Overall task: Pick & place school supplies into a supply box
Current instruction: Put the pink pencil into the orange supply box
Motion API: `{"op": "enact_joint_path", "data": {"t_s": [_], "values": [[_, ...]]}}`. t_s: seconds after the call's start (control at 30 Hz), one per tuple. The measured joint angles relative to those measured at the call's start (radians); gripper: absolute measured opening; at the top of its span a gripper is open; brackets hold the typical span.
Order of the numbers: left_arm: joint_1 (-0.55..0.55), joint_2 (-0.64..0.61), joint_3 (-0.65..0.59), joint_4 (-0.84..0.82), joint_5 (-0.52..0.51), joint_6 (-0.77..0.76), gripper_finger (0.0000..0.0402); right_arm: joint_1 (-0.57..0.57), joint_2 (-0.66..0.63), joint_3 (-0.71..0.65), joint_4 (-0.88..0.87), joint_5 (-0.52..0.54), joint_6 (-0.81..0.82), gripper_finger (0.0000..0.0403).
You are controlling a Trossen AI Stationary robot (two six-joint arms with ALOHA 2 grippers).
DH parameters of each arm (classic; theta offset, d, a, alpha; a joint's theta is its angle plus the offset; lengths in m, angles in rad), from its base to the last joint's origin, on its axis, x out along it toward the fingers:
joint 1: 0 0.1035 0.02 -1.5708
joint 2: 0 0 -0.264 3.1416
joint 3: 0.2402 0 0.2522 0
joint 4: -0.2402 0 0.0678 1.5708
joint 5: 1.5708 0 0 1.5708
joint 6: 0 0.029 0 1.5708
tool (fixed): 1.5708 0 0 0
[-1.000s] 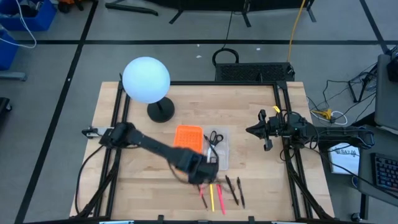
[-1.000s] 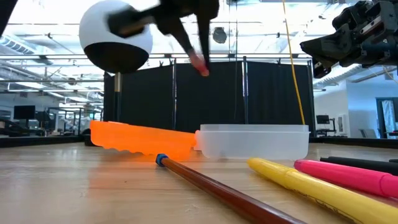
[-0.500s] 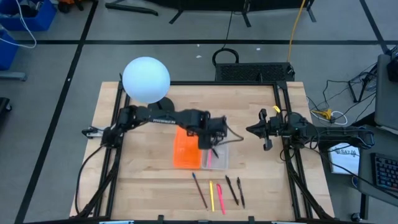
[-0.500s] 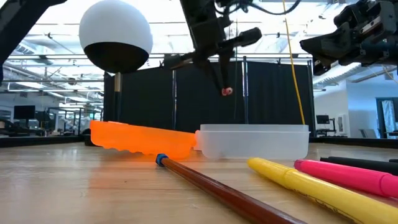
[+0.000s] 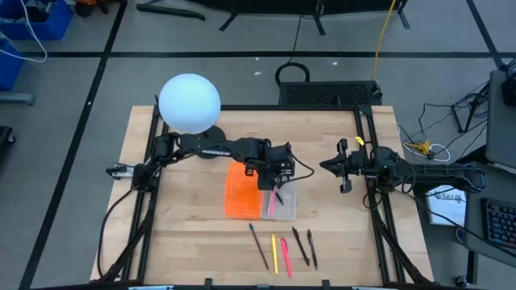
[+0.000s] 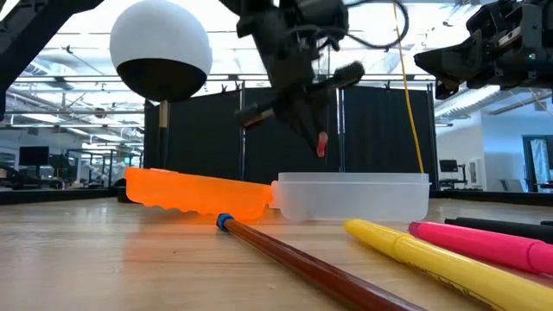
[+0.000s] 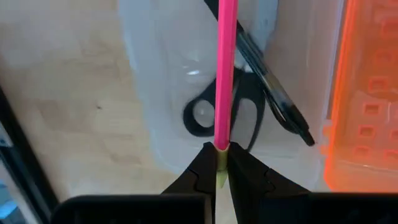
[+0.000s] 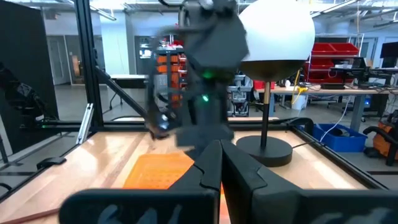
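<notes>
No label or lettering is clearly readable, but there is small white lettering on the left arm's upper link and print on the white sheet at the right. The wooden table (image 5: 193, 209) carries the white globe lamp (image 5: 189, 103) at the far left. The supply box (image 5: 278, 197) sits mid-table, its orange lid (image 5: 243, 190) flat just beside the clear half. The left gripper (image 5: 274, 179) hangs over the box, fingers pinched on a pink pen (image 7: 224, 74) at its yellowish end; the pen slants down, tip above the clear tray. Half a second ago the pen tip was higher over the box; now it has dropped close to the rim. A second ago that arm was down by the loose pens. The scissors (image 7: 214, 115) and a black pen (image 7: 273, 93) lie inside the tray. The right gripper (image 5: 345, 169) waits at the right side, fingers pressed together, unchanged. Near the front edge lie a brown pencil (image 5: 259, 246), a yellow pen (image 5: 274, 253), another pink pen (image 5: 285, 256) and two dark pens (image 5: 305, 246).
</notes>
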Motion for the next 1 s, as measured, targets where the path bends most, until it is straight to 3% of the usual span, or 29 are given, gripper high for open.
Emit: {"op": "enact_joint_path", "data": {"t_s": [0.27,0.6,1.0], "values": [[0.056,-0.001,-0.073,0.056,-0.011,0.012,0.0028,0.000,0.000,0.000,0.000,0.000,0.000,0.0000],[0.037,0.000,-0.132,0.110,-0.010,0.007,0.0021,0.000,0.000,0.000,0.000,0.000,0.000,0.0000],[0.032,0.000,-0.185,0.190,-0.065,-0.045,0.0041,0.000,0.000,0.000,0.000,0.001,-0.003,0.0000]]}}
